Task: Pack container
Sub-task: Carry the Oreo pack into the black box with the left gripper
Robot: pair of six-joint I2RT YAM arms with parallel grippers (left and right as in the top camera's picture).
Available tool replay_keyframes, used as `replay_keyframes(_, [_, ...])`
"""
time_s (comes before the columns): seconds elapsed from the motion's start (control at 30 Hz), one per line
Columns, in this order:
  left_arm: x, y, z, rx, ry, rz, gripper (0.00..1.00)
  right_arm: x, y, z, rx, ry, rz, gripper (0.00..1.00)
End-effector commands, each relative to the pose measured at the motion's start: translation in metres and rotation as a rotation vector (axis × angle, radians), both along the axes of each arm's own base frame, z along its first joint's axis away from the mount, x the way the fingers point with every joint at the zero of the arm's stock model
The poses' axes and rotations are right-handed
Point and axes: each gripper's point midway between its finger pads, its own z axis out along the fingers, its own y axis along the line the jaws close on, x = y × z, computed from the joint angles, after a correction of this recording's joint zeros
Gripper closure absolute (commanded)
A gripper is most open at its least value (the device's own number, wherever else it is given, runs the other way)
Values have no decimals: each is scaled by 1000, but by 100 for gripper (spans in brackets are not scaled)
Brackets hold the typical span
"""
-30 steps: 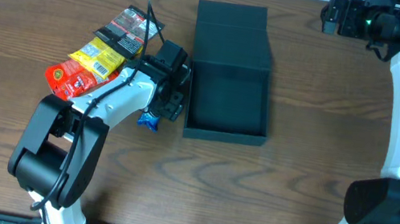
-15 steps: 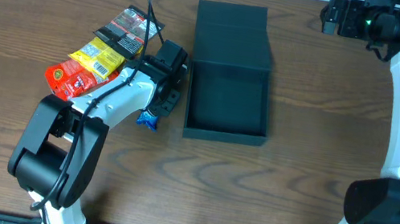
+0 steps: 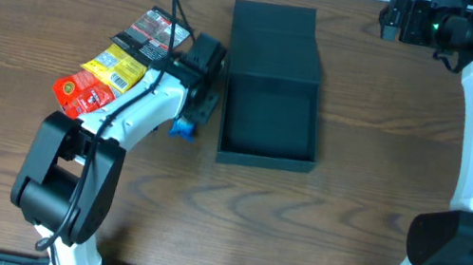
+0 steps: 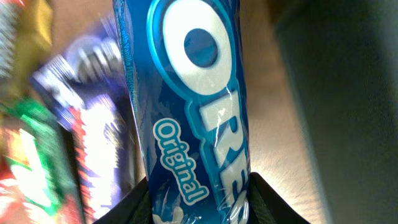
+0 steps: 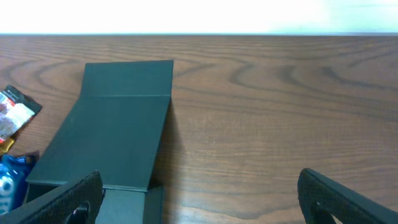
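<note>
While the left end effector (image 4: 198, 208) is clamped on a blue cookie packet (image 4: 193, 106), its fingers (image 4: 134, 202) pinch the packet around its middle across the narrow width, so the long body juts out at both ends.

Overhead: the packet is just left of the container (image 3: 269, 124). The container lies at centre frame on the worktop (image 3: 347, 219), open, with its flap lid (image 3: 272, 35) swung back toward the top edge. Cavity looks bare.

Other snacks are bunched at upper left: red packet (image 3: 77, 92), yellow packet (image 3: 118, 69), black-and-red packet (image 3: 152, 30). All sit on the left side, likely so that side does the picking.

Right end effector (image 5: 202, 199) hangs at upper right, fingers apart with nothing between them, well apart from the box. Presumably it is parked there to leave the route free.

Judged step: carry the packet over the near wall and release it inside.

Risk: the long packet could catch on the wall edge.
</note>
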Motion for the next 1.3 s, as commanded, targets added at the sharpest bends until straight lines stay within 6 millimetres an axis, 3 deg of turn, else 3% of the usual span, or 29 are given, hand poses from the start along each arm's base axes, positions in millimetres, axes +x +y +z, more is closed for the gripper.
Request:
replay_keyframes(0.0, [26, -3, 31, -7, -85, 47, 87, -2, 8, 0, 18, 4, 8, 1])
replay_keyframes(0.23, [51, -12, 84, -96, -172, 189, 87, -5, 8, -3, 18, 25, 7, 1])
replay_keyframes(0.43, [53, -69, 111, -445, -111, 256, 94, -4, -11, -3, 37, 30, -63, 1])
replay_keyframes(0.67, [39, -129, 119, -520, -122, 152, 94, -5, -47, -3, 39, 32, -139, 1])
replay_keyframes(0.77, [28, -156, 113, -532, -110, 138, 94, -9, -61, -5, 41, 46, -167, 1])
replay_keyframes(0.93, [11, -189, 76, -556, 10, 106, 95, -15, -75, -9, 42, 70, -197, 1])
replay_keyframes(1.07, [5, -203, 52, -575, 82, 82, 95, -21, -81, -13, 29, 94, -198, 1])
replay_keyframes(1.27, [-8, -219, 36, -568, 123, 56, 94, -23, -85, -14, 20, 100, -192, 1])
